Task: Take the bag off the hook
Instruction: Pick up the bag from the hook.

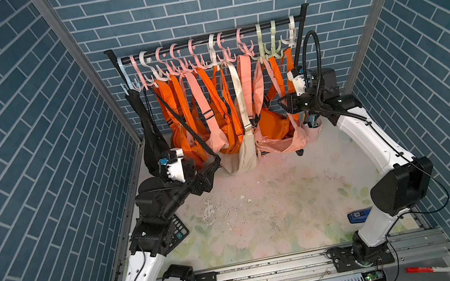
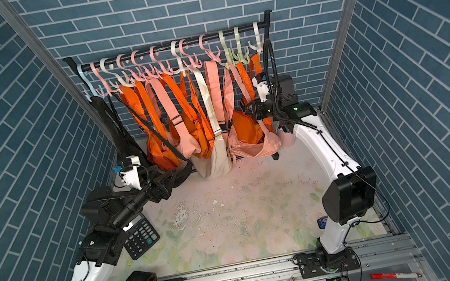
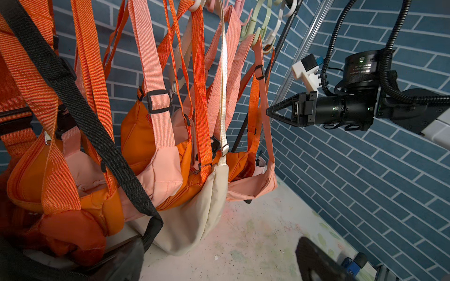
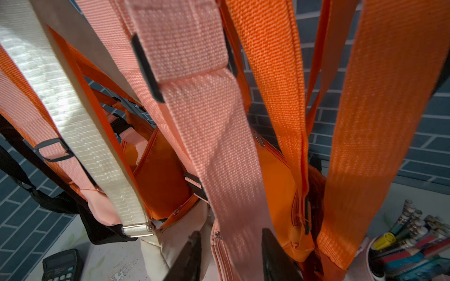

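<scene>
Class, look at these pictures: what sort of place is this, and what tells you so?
Probably a robot test booth dressed as a cloakroom: brick-print wall panels, a black rail of plastic hooks hung with shoulder bags, and two white robot arms bolted to an aluminium base rail.

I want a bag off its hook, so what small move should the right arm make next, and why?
Probably close the right hand on the pink strap: the strap hangs between the fingers, which look apart and not yet pinching it.
</scene>
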`<action>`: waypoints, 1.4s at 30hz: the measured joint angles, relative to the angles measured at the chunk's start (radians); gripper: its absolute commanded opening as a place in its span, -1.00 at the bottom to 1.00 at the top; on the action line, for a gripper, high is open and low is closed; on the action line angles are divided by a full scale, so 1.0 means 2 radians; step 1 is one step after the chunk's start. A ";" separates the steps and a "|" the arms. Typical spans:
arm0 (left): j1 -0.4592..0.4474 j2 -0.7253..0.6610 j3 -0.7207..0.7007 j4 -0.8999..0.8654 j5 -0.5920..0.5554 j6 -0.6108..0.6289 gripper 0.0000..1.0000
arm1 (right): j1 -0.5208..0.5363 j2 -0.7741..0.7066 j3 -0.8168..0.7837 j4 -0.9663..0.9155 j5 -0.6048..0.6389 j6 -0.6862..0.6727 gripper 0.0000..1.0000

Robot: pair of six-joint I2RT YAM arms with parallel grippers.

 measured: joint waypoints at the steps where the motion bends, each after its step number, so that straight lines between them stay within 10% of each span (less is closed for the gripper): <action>1: 0.000 0.000 0.000 -0.001 0.000 0.000 0.97 | 0.001 0.005 0.006 0.000 0.004 -0.001 -0.40; 7: 0.000 0.002 0.000 -0.001 0.000 0.001 0.97 | 0.006 0.024 0.034 -0.010 0.027 -0.009 -1.00; 18: -0.009 0.057 0.023 -0.012 -0.006 0.000 0.92 | 0.007 0.025 0.038 -0.019 0.036 -0.013 -1.00; 42: -0.118 0.356 0.344 -0.008 -0.035 0.061 0.60 | 0.005 -0.061 0.008 -0.055 0.086 -0.013 -1.00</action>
